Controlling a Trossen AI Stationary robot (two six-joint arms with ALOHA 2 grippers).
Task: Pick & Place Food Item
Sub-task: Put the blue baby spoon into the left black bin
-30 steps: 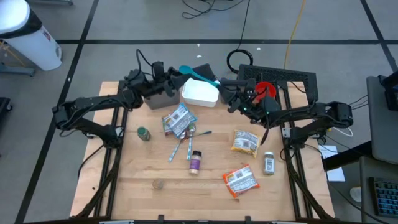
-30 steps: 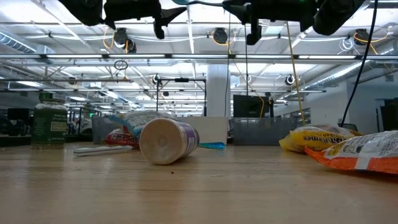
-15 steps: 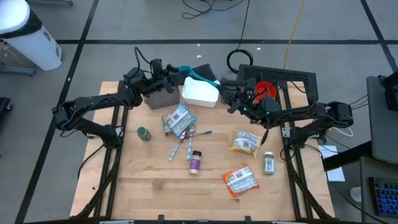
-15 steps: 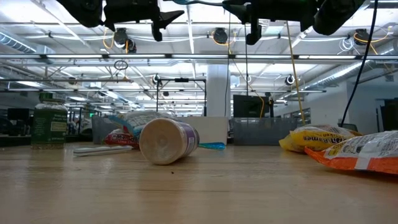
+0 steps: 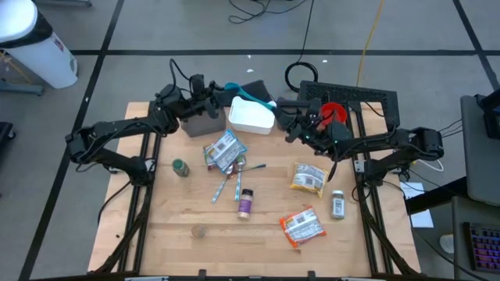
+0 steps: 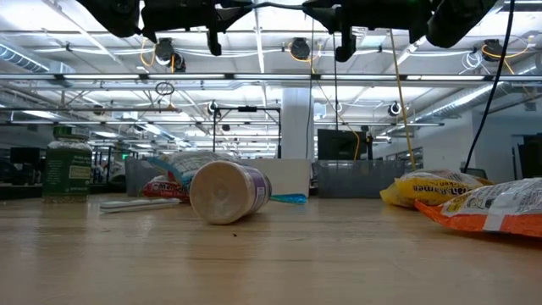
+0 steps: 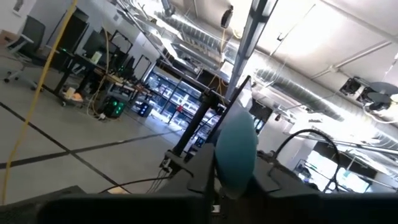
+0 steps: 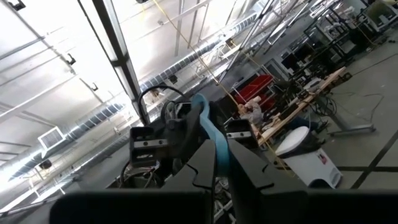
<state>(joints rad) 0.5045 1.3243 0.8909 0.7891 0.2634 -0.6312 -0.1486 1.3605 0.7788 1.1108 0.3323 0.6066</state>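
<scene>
- Left claw (image 5: 214,98) is raised over the far-left part of the surface (image 5: 156,218), above a grey box (image 5: 205,123). Its fingers are drawn in narrow on the broad end of a teal spoon (image 5: 251,94); the left wrist view shows the teal blade (image 7: 236,149) pinched between them.
- A green-lidded jar (image 5: 181,167) stands upright near the left edge, well apart from both claws.
- A small round cap (image 5: 199,231) lies alone toward the near side.
- Printed food packets (image 5: 223,150) lie overlapped just beside a white container (image 5: 251,117), untouched.
- The teal spoon hangs in the air over the white container's far edge — one end in each claw.
- Loose cutlery (image 5: 230,183) lies between the packets and a purple-labelled bottle (image 5: 245,203), which rests on its side.
- Right claw (image 5: 285,114) is raised just beside the white container, clamped on the spoon's thin handle (image 8: 208,140).
- A yellow food bag (image 5: 308,178) lies flat below the right arm, and an orange food bag (image 5: 301,226) lies nearer the front edge — neither is held.
- A small spice jar (image 5: 337,204) lies near the right edge.
</scene>
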